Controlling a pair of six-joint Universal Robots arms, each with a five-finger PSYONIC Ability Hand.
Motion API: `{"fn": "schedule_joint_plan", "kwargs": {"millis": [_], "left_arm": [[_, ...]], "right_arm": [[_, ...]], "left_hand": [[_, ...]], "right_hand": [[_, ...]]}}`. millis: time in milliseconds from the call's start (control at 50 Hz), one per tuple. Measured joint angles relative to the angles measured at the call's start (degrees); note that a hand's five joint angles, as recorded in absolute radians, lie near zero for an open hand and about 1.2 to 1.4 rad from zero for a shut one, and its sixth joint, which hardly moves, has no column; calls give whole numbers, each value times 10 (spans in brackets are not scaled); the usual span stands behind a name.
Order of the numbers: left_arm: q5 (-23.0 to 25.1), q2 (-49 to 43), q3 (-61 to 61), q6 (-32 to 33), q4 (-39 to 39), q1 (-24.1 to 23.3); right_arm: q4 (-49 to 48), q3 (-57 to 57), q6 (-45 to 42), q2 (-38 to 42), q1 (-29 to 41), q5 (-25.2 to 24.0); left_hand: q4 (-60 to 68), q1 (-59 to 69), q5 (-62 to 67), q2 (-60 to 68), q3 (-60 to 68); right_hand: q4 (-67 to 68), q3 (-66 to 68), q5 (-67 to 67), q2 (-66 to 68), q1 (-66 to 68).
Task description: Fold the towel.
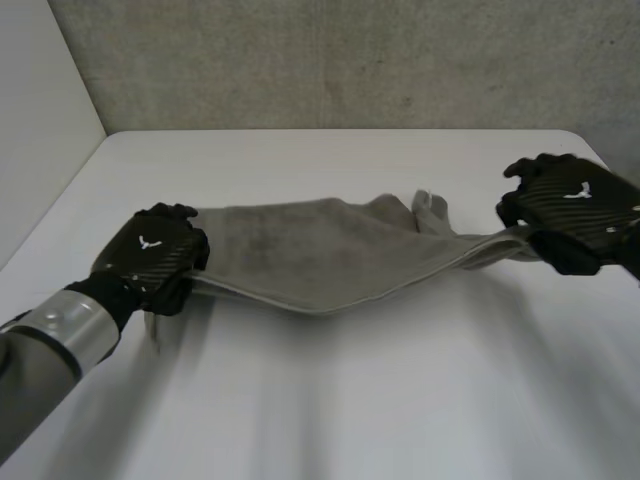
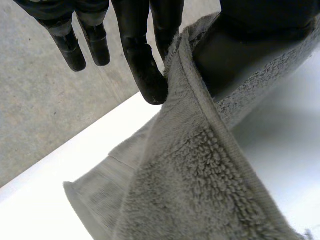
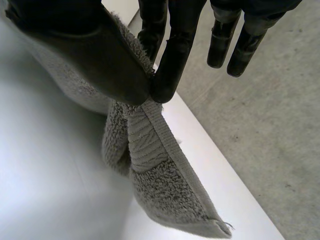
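The left hand (image 1: 150, 255) is pinching one end of the grey towel (image 1: 310, 250) between its thumb and a finger, the other fingers hanging straight and clear of the cloth. The towel is spanning the gap between both hands, sagging at its middle above the white tabletop (image 1: 350, 400); whether its far edge is touching the surface cannot be told. The right hand (image 1: 570, 205) is pinching the opposite end between thumb and a finger, a short corner drooping below the grip. A grey, rough-textured wall (image 1: 350, 60) is backing the tabletop.
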Motion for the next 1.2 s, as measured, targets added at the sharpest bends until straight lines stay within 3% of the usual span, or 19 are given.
{"fn": "schedule_joint_plan", "kwargs": {"millis": [120, 280, 560, 740, 860, 1000, 1200], "left_arm": [[2, 56, 10, -1, -69, 4], [0, 46, 37, -1, -88, 7], [-5, -81, 132, -3, -54, 7], [-39, -154, 339, -22, 55, -13], [-64, -138, 431, -61, 121, -27], [-55, -93, 418, -97, 155, -22], [-7, -104, 275, -75, 154, 14]], "right_arm": [[52, -4, -4, -36, -61, -73], [67, -41, -12, 9, -74, -94], [67, -146, -79, 159, 43, 34], [35, -465, -31, 295, 162, 151], [-33, -597, 68, 283, 192, 183], [-99, -556, 174, 215, 173, 134], [-112, -381, 134, 180, 150, 90]], "left_hand": [[0, 0, 0, 0, 0], [0, 0, 0, 0, 0], [0, 0, 0, 0, 0], [0, 0, 0, 0, 0], [0, 0, 0, 0, 0], [0, 0, 0, 0, 0], [0, 0, 0, 0, 0]], "right_hand": [[0, 0, 0, 0, 0], [0, 0, 0, 0, 0], [0, 0, 0, 0, 0], [0, 0, 0, 0, 0], [0, 0, 0, 0, 0], [0, 0, 1, 0, 1], [0, 0, 1, 0, 1]]}}
